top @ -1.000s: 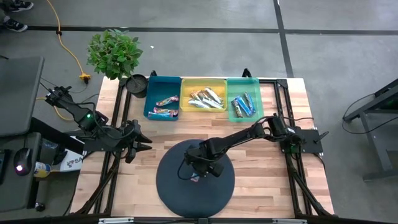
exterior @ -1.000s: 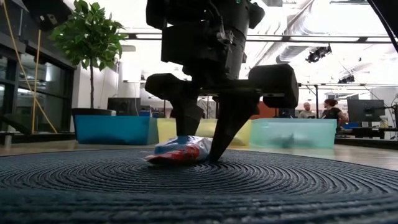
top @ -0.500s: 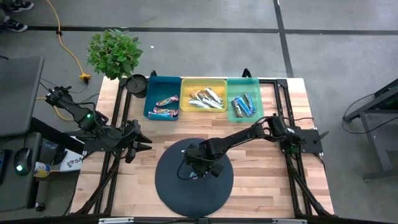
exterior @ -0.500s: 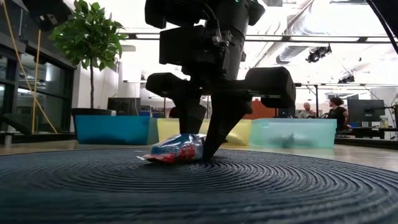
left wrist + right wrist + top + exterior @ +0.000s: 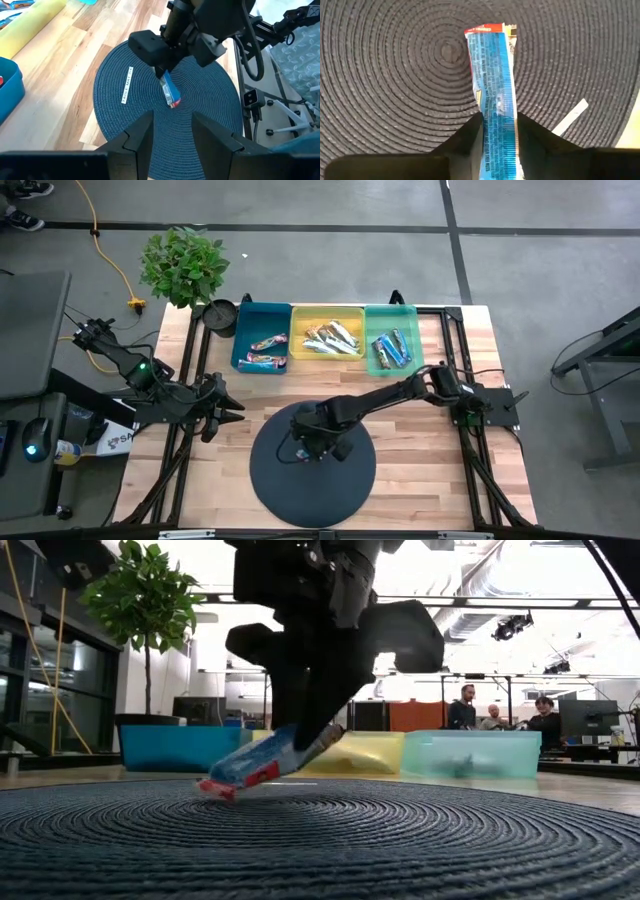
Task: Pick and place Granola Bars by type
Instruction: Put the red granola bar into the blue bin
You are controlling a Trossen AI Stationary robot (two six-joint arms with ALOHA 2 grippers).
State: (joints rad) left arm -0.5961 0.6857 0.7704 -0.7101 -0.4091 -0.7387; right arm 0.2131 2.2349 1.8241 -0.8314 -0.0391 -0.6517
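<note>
granola bar (image 5: 495,95) pinched between right gripper (image 5: 497,127) fingers, tilted, far end near round mat (image 5: 400,840).

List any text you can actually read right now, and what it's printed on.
None can be read for certain.
White label on the round mat: dark lettering, too blurred to read.
Blue granola bar held by the right tool: fine white print and a red end band, too small to read.
Bars in the three bins: printed wrappers, too small to read.
White box beside the table: partial lettering, unreadable.
</note>
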